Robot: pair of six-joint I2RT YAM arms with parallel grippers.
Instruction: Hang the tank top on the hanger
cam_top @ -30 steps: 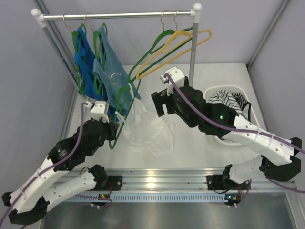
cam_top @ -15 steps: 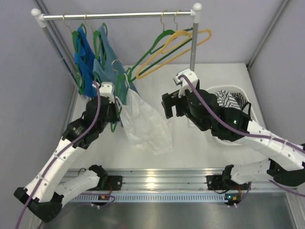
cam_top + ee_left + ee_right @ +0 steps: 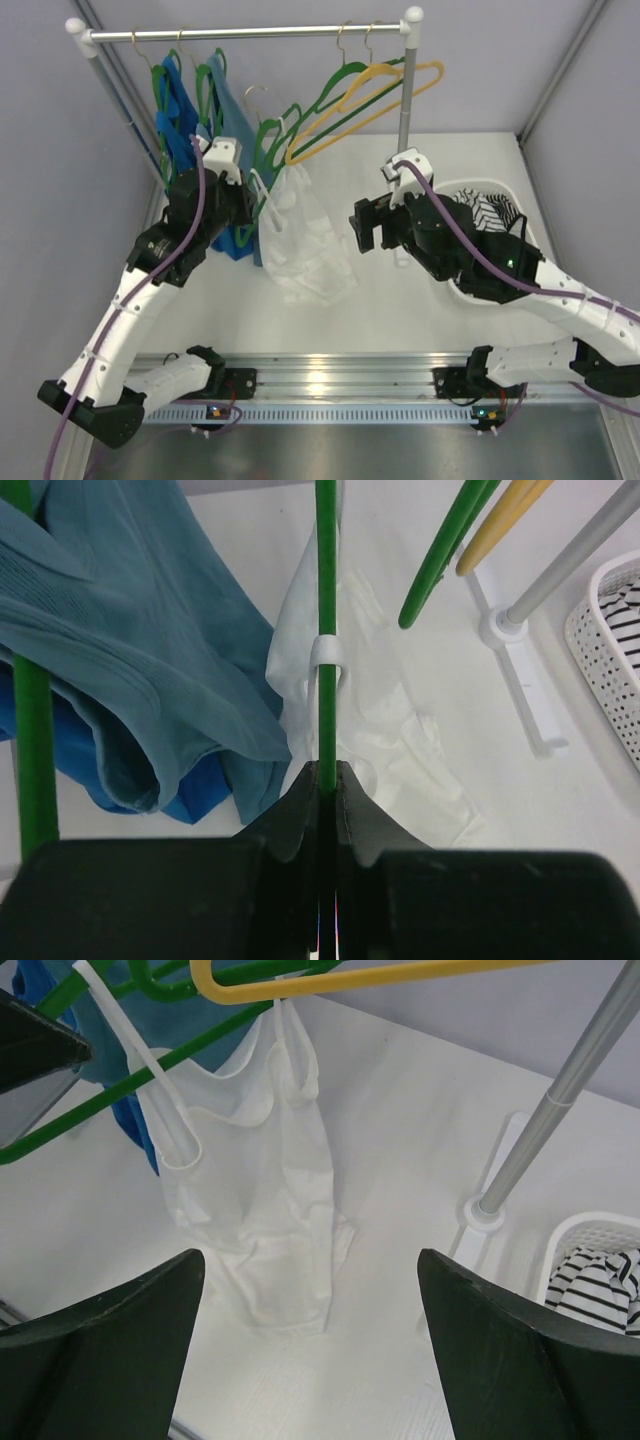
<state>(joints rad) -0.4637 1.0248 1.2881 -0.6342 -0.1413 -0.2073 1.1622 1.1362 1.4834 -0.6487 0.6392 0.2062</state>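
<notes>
My left gripper [image 3: 248, 196] is shut on the bar of a thin green hanger [image 3: 268, 135] and holds it up off the table, below the rail. In the left wrist view the jaws [image 3: 327, 772] pinch the green bar [image 3: 326, 600]. The white tank top [image 3: 300, 240] hangs from this hanger, one strap looped round the bar [image 3: 328, 652], and its hem rests on the table. My right gripper [image 3: 365, 226] is open and empty to the right of the top. Its wrist view shows the top [image 3: 250, 1220] ahead, between the wide-open fingers [image 3: 100, 1360].
A clothes rail [image 3: 250, 33] carries blue tank tops [image 3: 185, 120] on green hangers, plus an empty green and a yellow hanger [image 3: 390, 80]. The rack post [image 3: 403, 110] stands behind my right gripper. A white basket [image 3: 480, 184] with a striped garment [image 3: 487, 210] sits at right.
My left arm has lifted the hanger and the white top up toward the rail. My right gripper has drawn back to the right, still open.
</notes>
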